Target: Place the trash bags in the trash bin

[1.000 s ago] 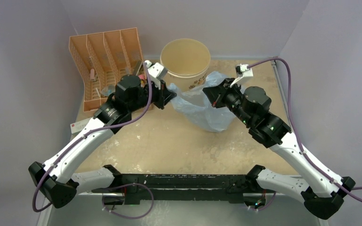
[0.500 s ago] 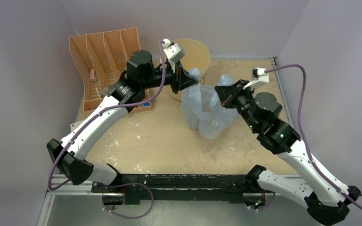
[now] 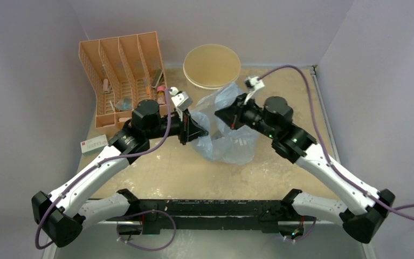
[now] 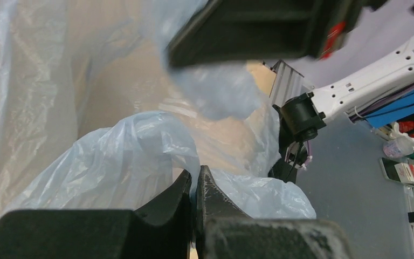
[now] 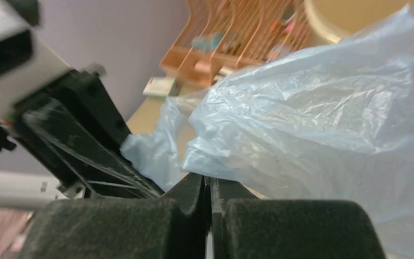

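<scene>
Since before, we have drawn the trash bag (image 3: 229,145) back, near of the trash bin (image 3: 212,65). Our left gripper (image 3: 198,131) and right gripper (image 3: 219,115) each clamp it; the orange rack (image 3: 119,65) stands left of the bin.

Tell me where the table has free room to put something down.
Bare table lies between the light-blue bag and the black base rail; a smaller patch, right of the bucket. Crowded: the middle, where left gripper and right gripper pinch the bag, and around the orange rack.
</scene>
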